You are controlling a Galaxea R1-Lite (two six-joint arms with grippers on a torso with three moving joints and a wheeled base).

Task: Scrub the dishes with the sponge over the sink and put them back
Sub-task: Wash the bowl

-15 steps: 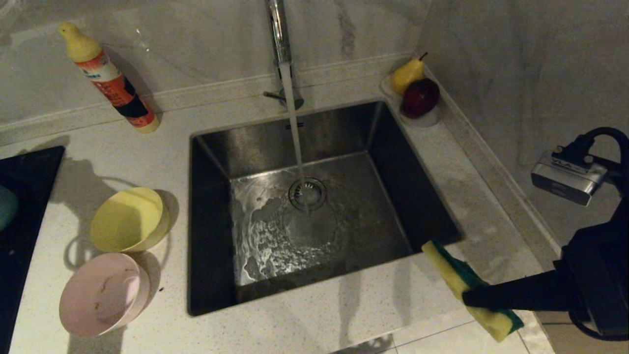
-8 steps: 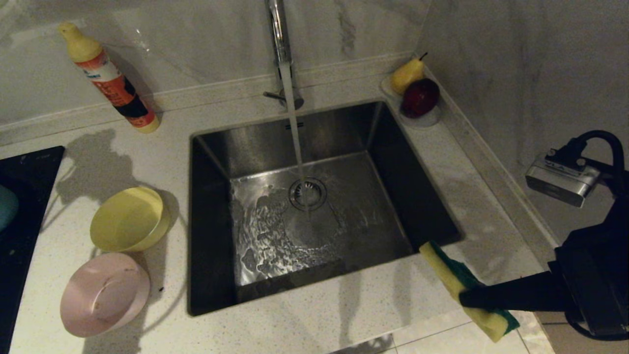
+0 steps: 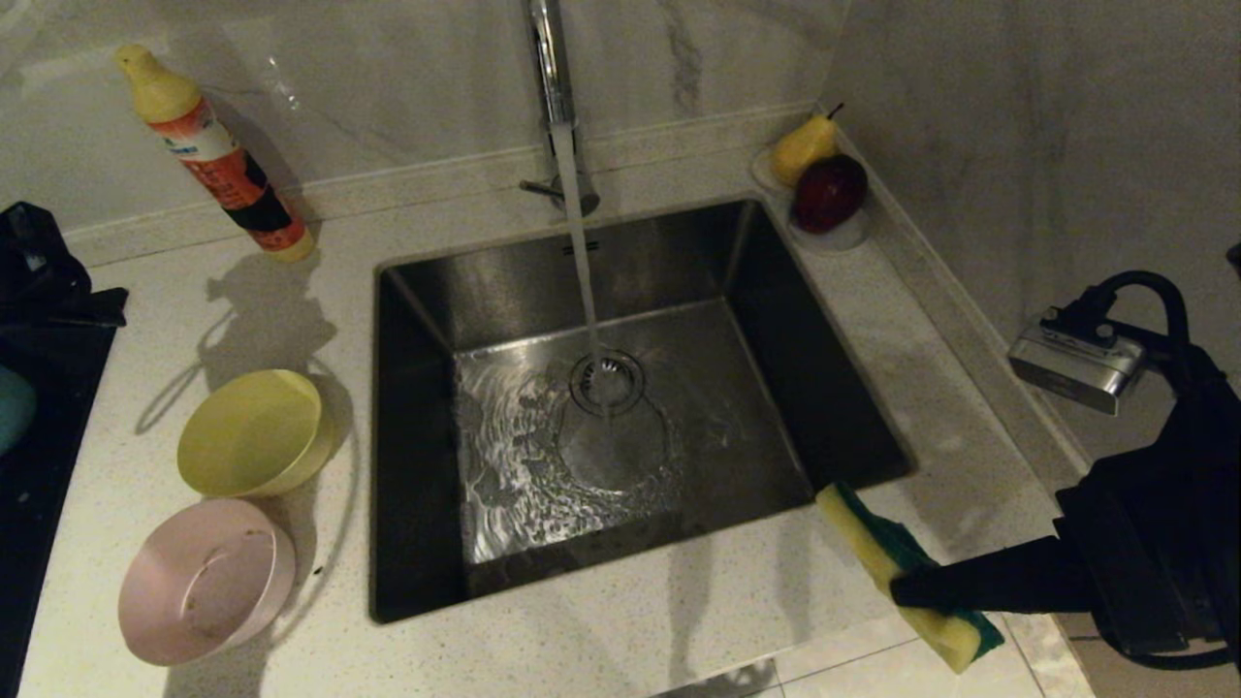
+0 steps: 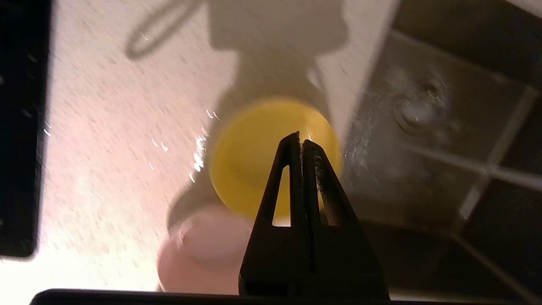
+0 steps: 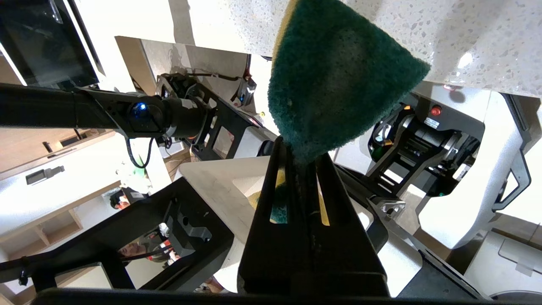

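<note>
The yellow bowl (image 3: 250, 446) and the smeared pink bowl (image 3: 206, 580) sit upright on the counter left of the sink (image 3: 620, 262). A sliver of the light blue bowl (image 3: 12, 407) shows at the left edge. My left gripper (image 4: 300, 142) hangs shut and empty above the yellow bowl (image 4: 250, 161), with the pink bowl (image 4: 199, 250) beside it. Its arm (image 3: 39, 267) shows as a dark bulk at the far left. My right gripper (image 3: 906, 589) is shut on the sponge (image 3: 873, 548) over the counter at the sink's near right corner. The sponge's green face (image 5: 338, 76) sticks out past the fingers.
Water runs from the chrome tap (image 3: 553, 87) onto the drain strainer (image 3: 608, 380). A detergent bottle (image 3: 218, 160) stands by the back wall. A white dish with a pear and a dark red fruit (image 3: 824, 189) sits at the back right corner. A black hob (image 3: 48, 388) lies on the left.
My left arm has come into view at the far left, and its shadow has slid to the right over the counter. The right gripper has hardly moved with the sponge.
</note>
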